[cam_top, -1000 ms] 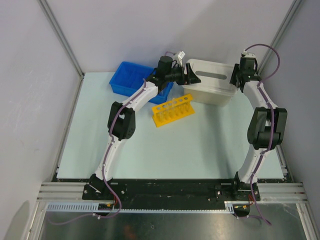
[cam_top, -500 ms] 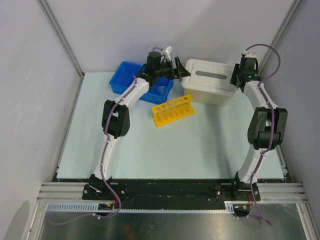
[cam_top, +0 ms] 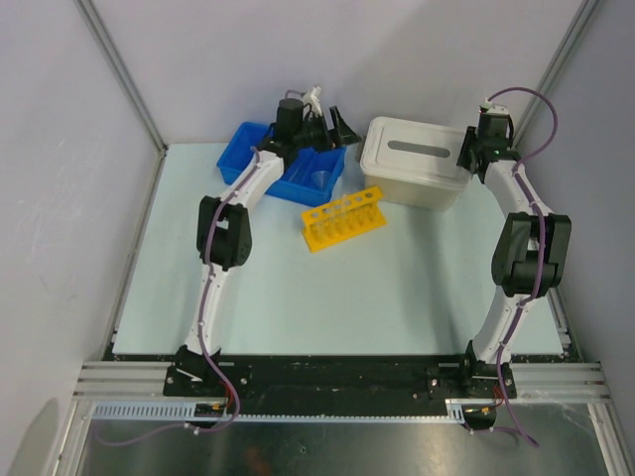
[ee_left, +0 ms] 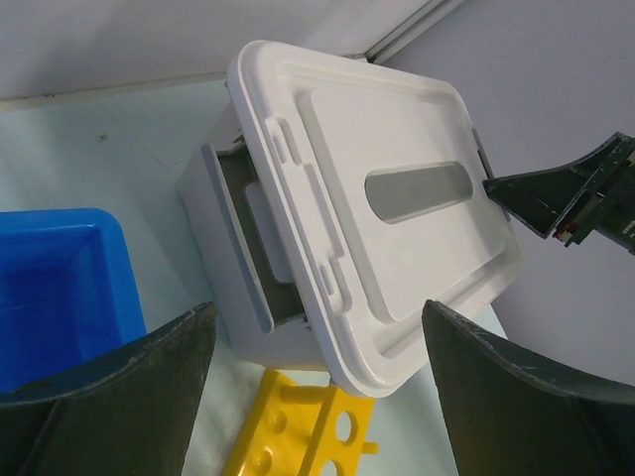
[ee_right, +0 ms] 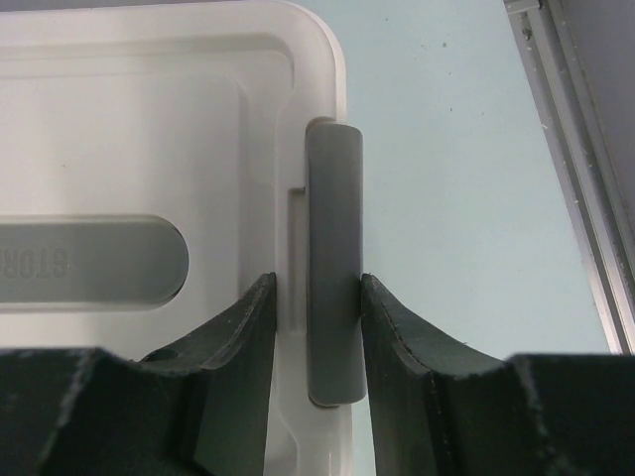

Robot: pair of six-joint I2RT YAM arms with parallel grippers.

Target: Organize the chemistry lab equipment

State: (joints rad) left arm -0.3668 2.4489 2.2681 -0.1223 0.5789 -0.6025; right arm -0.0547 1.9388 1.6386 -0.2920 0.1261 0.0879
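Top view: my left gripper (cam_top: 335, 126) at far side, between blue bin (cam_top: 260, 157) and beige tub (cam_top: 412, 188). Yellow rack (cam_top: 343, 218) lies slanted on table, just near of both. My right gripper (cam_top: 464, 157) at tub right end.

Left wrist: my fingers (ee_left: 149, 387) spread wide, holding nothing.

Right wrist: my fingers (ee_right: 248, 337) clenched on grey latch (ee_right: 332, 198) of lid (ee_right: 149, 119).

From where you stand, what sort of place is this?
Probably a robot test cell: two arms bolted to a pale table, plain walls around, and staged props: yellow test-tube rack, blue bin, lidded tub.
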